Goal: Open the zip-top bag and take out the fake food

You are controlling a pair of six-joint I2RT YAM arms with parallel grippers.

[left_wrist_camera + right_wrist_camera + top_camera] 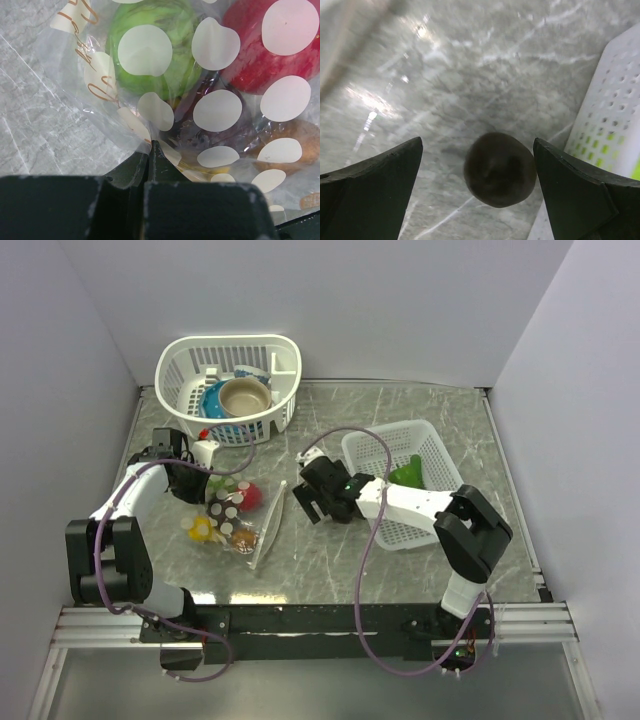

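Note:
The zip-top bag (238, 518), clear with white dots, lies left of centre with its zip strip (270, 528) on its right side. Inside it are fake food pieces: red (252, 497), yellow (200, 530) and orange-brown (243, 538). The left wrist view shows the bag (215, 110) close up, with a lime-green piece (165, 30) and a red one (250, 55). My left gripper (151, 142) (205, 490) is shut on the bag's left edge. My right gripper (305, 490) (478, 140) is open. A dark maroon piece (500, 170) sits between its fingers, touching neither.
A white mesh tray (440, 455) at centre right holds a green piece (408, 475); its wall (615, 125) is just right of my right gripper. A white basket (285, 365) with bowls stands at the back left. Purple cables loop over the table.

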